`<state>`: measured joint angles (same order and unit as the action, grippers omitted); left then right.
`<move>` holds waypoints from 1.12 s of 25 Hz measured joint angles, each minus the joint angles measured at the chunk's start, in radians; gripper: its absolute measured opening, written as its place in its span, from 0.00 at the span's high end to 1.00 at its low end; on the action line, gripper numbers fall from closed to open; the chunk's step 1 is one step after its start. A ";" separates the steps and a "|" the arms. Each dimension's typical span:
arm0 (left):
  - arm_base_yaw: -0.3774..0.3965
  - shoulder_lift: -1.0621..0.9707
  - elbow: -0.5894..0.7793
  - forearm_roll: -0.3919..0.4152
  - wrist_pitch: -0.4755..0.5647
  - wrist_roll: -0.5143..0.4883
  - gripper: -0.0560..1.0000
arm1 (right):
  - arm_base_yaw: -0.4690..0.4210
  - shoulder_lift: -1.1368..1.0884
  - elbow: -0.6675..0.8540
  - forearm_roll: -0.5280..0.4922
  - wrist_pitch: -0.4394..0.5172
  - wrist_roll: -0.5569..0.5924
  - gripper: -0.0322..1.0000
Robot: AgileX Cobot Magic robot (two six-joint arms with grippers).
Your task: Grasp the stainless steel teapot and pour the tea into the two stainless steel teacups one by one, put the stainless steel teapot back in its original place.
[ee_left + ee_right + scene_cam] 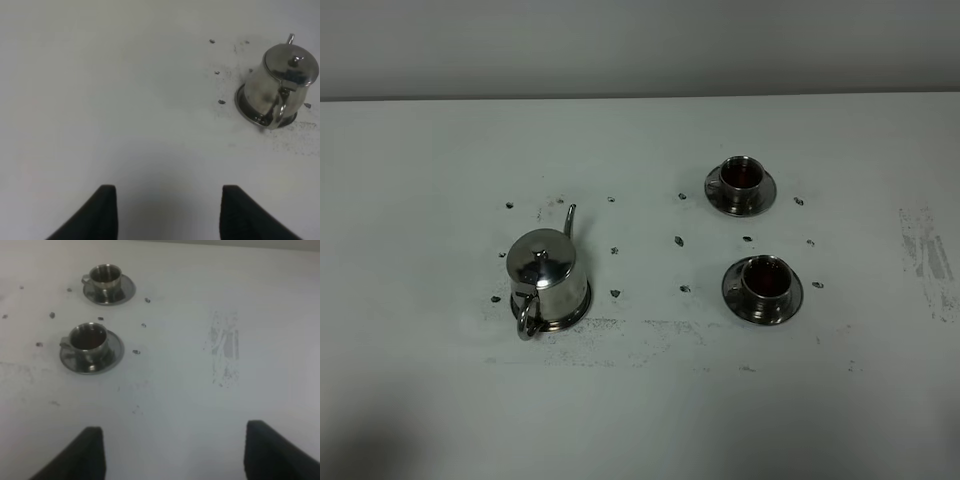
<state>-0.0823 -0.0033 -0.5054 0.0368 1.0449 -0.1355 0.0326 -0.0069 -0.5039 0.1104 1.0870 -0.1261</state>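
Black fingertips of the left gripper (164, 212) fill the near edge of the left wrist view, standing apart with bare tabletop (125, 110) between them and nothing held; the right gripper (172, 452) likewise shows its jaws wide and empty. Both arms are out of the high view. The stainless steel teapot (544, 272) sits upright on its flat saucer (576, 312) at the left of the scene, spout pointing far, loop handle (526, 318) toward the near edge. The two stainless steel teacups, the far cup (741, 173) and the near cup (765, 276), stand on saucers at the right and look dark inside, so they may already hold tea, though that is hard to confirm. If the pot is to be grasped, the left gripper should approach from the near side, line its jaws across the handle, and close squarely before lifting straight up, keeping the spout level.
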 joint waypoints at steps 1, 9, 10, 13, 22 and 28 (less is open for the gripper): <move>0.000 0.000 0.000 0.000 0.000 0.000 0.52 | 0.000 0.000 0.000 0.000 0.000 0.000 0.39; 0.000 0.000 0.000 0.000 0.000 0.000 0.52 | 0.000 0.000 0.000 0.000 0.000 0.000 0.39; 0.000 0.000 0.000 0.000 0.000 0.000 0.52 | 0.000 0.000 0.000 0.000 0.000 0.000 0.39; 0.000 0.000 0.000 0.000 0.000 0.000 0.52 | 0.000 0.000 0.000 0.000 0.000 0.000 0.39; 0.003 0.000 0.000 0.000 0.000 0.000 0.52 | 0.000 0.000 0.000 0.000 0.000 0.000 0.39; 0.050 -0.001 0.000 0.000 0.000 0.000 0.52 | 0.000 0.000 0.000 0.000 0.000 -0.001 0.39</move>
